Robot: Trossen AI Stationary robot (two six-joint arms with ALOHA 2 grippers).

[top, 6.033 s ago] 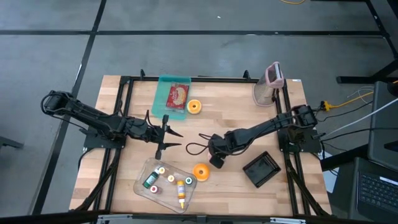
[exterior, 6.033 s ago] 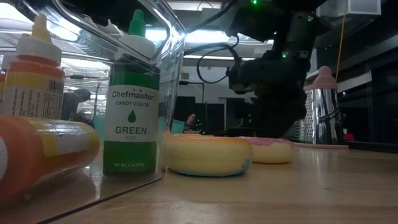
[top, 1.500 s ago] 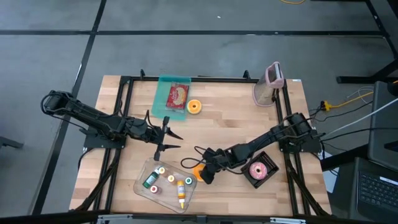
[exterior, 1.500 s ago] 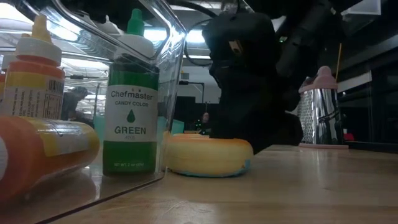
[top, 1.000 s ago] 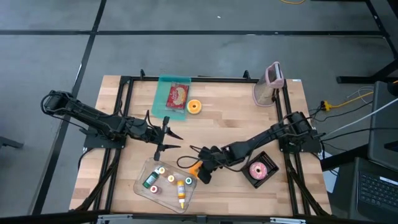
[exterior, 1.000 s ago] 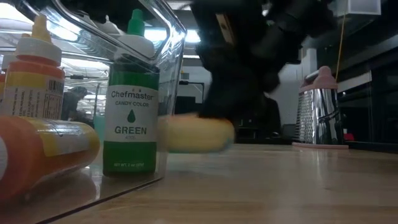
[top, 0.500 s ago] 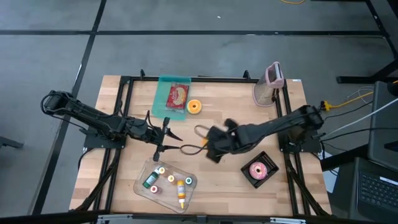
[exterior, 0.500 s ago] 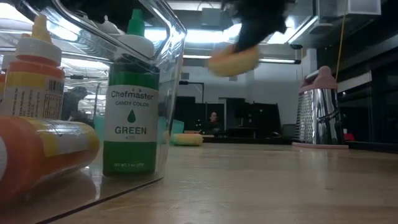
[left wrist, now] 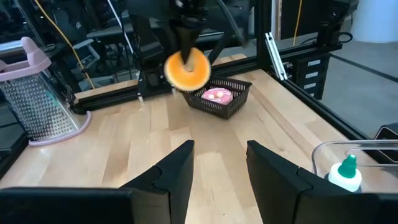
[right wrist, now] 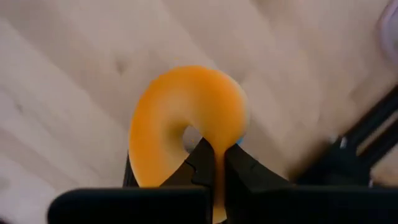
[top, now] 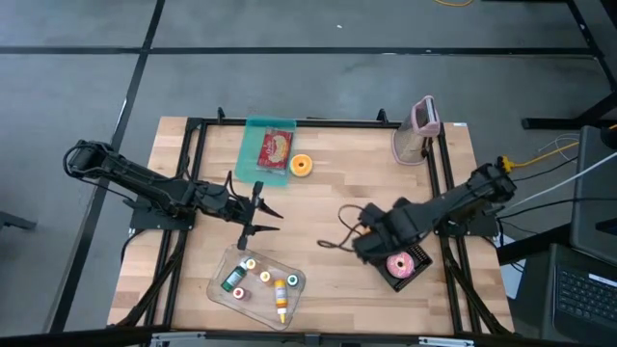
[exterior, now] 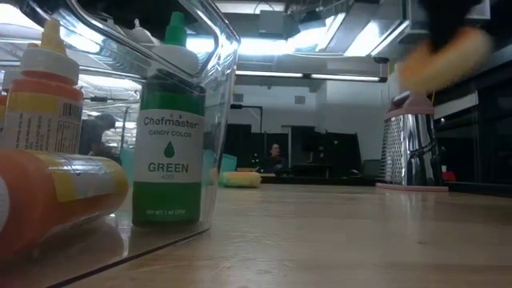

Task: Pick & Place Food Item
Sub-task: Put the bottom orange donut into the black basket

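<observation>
Metal grater, clear bin of colouring bottles

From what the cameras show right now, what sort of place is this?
Probably a robotics lab or workshop, not a kitchen. The wooden table sits inside a black metal frame on a bare concrete floor, and the low view shows a dim room with a seated person among desks.

— How many doughnuts are counted?
— Three: an orange doughnut, a pink doughnut and a small yellow doughnut.
— And containers?
— One black basket, one clear bin, one teal tray.
— Anything else?
— One metal grater is seen, and one green bottle is read.
</observation>
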